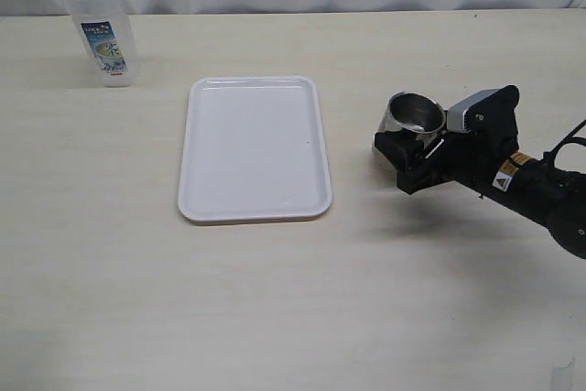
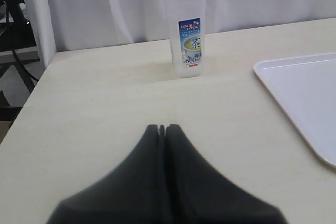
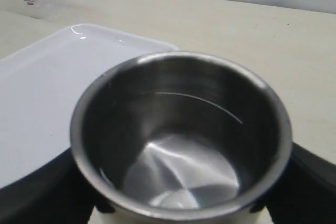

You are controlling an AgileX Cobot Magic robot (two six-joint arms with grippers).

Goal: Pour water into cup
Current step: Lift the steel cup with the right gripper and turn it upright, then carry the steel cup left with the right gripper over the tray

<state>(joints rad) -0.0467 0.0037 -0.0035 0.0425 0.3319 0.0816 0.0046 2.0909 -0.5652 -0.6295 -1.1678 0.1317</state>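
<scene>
A: Which object is the cup (image 1: 417, 113)?
B: The small steel cylinder: straight-sided, without a handle, dull brushed outside, shiny inside, with a thin rounded rim.
A: Pose and position?
B: Mouth upward, on the right side of the scene at mid-depth. Its wall sits clasped between the two black fingers of the right gripper (image 1: 405, 135), which flank it on either side.

Tray (image 1: 255, 148) lies mid-table (image 1: 275, 318). Jug (image 1: 96, 25) stands at the back left, well apart from the tray. Cup (image 1: 414, 114) is right of the tray, off it, between the jaws of the right gripper (image 1: 417, 139), which reaches in from the right.
</scene>
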